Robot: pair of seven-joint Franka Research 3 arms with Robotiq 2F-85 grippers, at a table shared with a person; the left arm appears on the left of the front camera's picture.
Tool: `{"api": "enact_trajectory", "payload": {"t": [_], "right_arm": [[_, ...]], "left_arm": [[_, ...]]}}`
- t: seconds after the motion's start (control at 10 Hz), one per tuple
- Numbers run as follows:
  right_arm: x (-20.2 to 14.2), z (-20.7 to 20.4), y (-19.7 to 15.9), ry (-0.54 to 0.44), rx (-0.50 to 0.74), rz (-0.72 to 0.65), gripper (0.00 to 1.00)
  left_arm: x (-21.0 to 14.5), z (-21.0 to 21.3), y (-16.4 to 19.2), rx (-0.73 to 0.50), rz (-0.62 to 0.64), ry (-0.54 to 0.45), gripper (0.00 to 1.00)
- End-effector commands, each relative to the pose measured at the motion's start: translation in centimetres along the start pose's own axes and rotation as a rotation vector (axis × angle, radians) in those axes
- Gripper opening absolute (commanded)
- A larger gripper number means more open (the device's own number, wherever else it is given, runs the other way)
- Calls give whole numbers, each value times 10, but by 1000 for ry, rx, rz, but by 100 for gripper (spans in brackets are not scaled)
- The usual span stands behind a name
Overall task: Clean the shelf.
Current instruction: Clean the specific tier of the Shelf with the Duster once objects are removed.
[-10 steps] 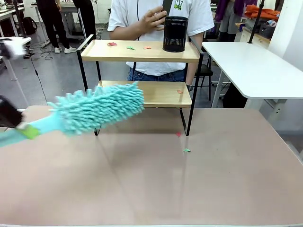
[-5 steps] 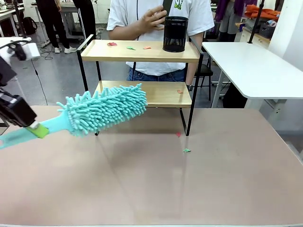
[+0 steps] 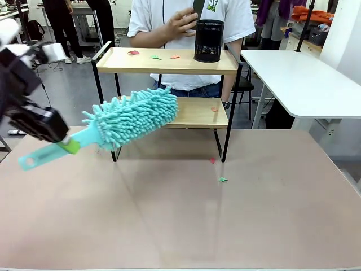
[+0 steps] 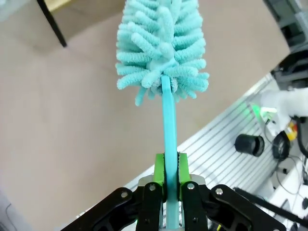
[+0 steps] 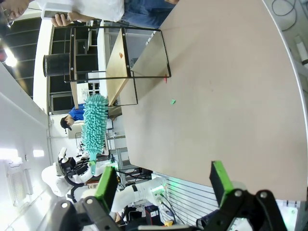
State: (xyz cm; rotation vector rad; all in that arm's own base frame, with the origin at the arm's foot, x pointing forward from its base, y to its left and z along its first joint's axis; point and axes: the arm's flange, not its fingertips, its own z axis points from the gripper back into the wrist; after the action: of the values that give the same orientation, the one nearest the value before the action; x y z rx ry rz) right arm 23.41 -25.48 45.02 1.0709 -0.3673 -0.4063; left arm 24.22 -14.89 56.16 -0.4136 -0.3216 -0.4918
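left gripper clamped on the duster, right one wide open

my left gripper [image 4: 166,168] has its green pads pressed tight on the duster [image 3: 135,116] by its teal handle, holding it off the table [image 3: 237,226] with the fluffy head tilted up toward the shelf [image 3: 169,66]. seen from the front, the head overlaps the left end of the lower board, and i cannot tell whether it touches. my right gripper [image 5: 163,174] hangs with jaws spread and nothing between them. the shelf stands at the table's far edge. a black mesh cup [image 3: 208,40] and a few paper scraps [image 3: 155,57] sit on its top board, and a person's hand [image 3: 183,22] is just beside the cup.
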Motion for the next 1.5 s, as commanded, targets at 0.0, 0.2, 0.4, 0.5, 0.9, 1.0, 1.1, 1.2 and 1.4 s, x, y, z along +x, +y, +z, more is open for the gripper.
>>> {"api": "enact_trajectory", "payload": {"t": [0.0,0.2,0.4,0.5,0.9,1.0,1.1,1.2,1.4], "right_arm": [[-1,2,-1,6,-1,27,100],[-1,2,-1,6,-1,27,100],[-1,2,-1,6,-1,27,100],[-1,2,-1,6,-1,27,100],[-1,2,-1,6,-1,27,100],[-1,2,-1,6,-1,27,100],[-1,2,-1,6,-1,27,100],[-1,2,-1,6,-1,27,100],[-1,2,-1,6,-1,27,100]], "left_arm": [[24,-28,-15,6,8,4,12],[54,-52,-27,68,45,-25,12],[80,-77,-39,157,105,-107,12],[91,-82,-45,202,139,-155,12],[110,-101,-46,204,123,-96,12],[119,-112,-44,211,137,-94,12],[125,-118,-44,223,145,-94,12],[130,-124,-46,221,143,-75,12],[135,-130,-50,183,116,-52,12]]}}
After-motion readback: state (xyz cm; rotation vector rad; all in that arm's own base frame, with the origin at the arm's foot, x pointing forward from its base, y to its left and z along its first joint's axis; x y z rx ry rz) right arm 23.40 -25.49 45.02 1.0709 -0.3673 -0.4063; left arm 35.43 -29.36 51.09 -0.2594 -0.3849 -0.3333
